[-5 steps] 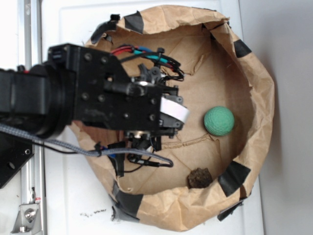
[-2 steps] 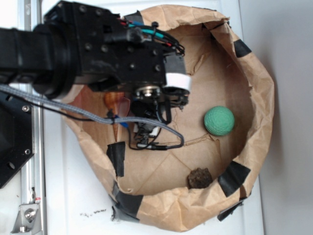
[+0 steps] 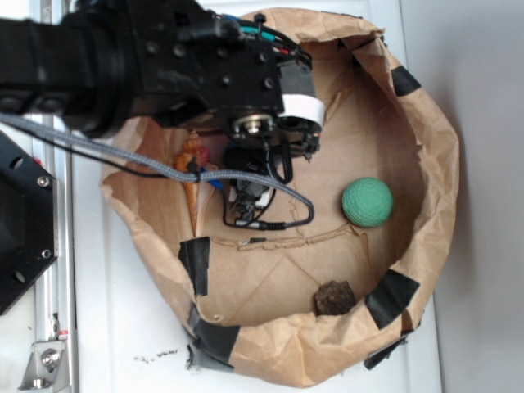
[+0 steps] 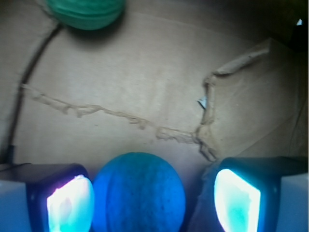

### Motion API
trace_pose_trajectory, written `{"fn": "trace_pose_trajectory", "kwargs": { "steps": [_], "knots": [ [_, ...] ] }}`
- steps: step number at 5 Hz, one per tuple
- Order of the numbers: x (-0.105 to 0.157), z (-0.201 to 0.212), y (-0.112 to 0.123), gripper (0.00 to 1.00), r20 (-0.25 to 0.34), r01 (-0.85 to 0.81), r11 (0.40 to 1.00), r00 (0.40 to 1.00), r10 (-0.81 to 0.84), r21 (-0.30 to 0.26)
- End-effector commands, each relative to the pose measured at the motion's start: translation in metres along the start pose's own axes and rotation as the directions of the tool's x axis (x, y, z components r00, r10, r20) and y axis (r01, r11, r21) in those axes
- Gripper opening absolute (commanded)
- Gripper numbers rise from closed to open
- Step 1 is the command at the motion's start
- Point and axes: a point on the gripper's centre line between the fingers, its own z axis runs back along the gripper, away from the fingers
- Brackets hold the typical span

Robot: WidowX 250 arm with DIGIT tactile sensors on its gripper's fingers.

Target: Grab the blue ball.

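Observation:
The blue ball (image 4: pixel 139 193) sits low in the wrist view, round and dimpled, resting on brown paper between my two lit pads. My gripper (image 4: pixel 153 195) is open around it. The left pad (image 4: pixel 70 203) is at the ball's side, and a dark gap separates the ball from the right pad (image 4: pixel 236 200). In the exterior view the black arm (image 3: pixel 188 74) reaches in from the upper left and hides the blue ball beneath it. The green ball (image 3: pixel 367 202) lies apart to the right, and its lower edge shows at the top of the wrist view (image 4: pixel 87 12).
Everything lies inside a crumpled brown paper bag (image 3: pixel 438 164) with black tape patches on its rim. A dark brown lump (image 3: pixel 335 298) rests near the lower wall. An orange object (image 3: pixel 193 168) lies at the left beside the arm. A grey cable (image 3: pixel 278 192) loops over the floor.
The arm has moved from the middle-left of the bag toward the top of the picture. The orange object under it has come into view. The green ball and brown lump have stayed put.

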Motion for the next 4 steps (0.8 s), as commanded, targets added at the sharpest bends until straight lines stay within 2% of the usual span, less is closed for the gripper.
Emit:
{"fn": "trace_pose_trajectory", "kwargs": {
  "steps": [1,2,3,4],
  "knots": [
    [-0.004,0.010,0.005,1.00,0.048,0.003,1.000,0.999,-0.003,0.012],
    [-0.006,0.003,0.009,1.00,0.035,-0.005,1.000,0.999,0.005,0.007],
    [-0.005,-0.006,0.009,0.89,0.013,-0.006,1.000,1.000,0.006,0.014],
    [-0.003,-0.005,0.009,0.00,0.021,-0.012,1.000,1.000,0.011,0.013]
  ]
}}
